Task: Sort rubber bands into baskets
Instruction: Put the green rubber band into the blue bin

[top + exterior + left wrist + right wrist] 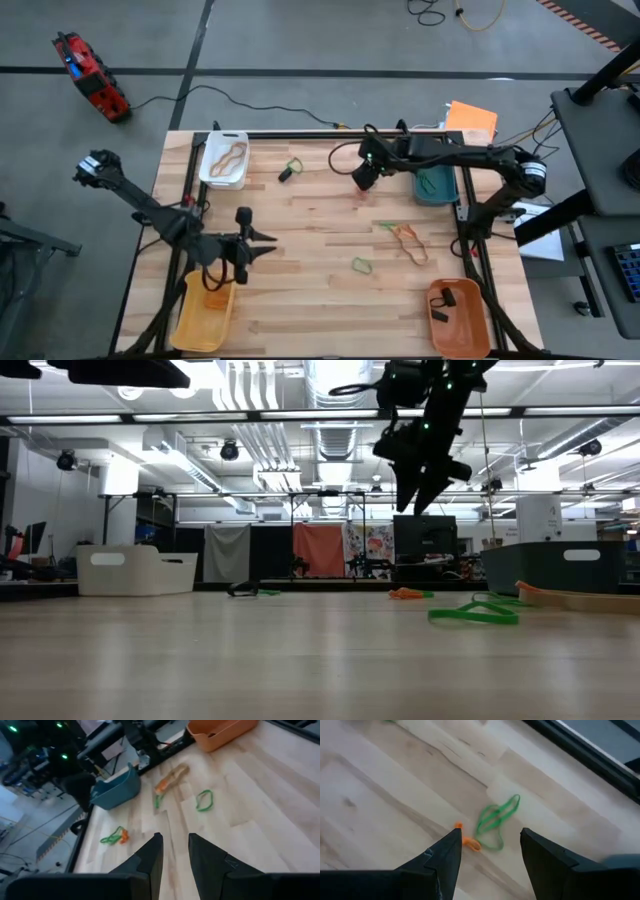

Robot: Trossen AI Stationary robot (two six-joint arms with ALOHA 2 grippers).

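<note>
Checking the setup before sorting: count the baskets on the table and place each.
4: white basket far left corner, teal basket far right, yellow basket near left, orange basket near right.

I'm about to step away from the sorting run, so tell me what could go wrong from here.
1. Under the open right hand, a green band lies tangled with an orange band; one pinch could lift both into a single basket.
2. On the table's right side, tan and orange bands overlap a green one, inviting another mixed grab.
3. Thin bands lie flat on the wood and may slip from the fingers.
</note>
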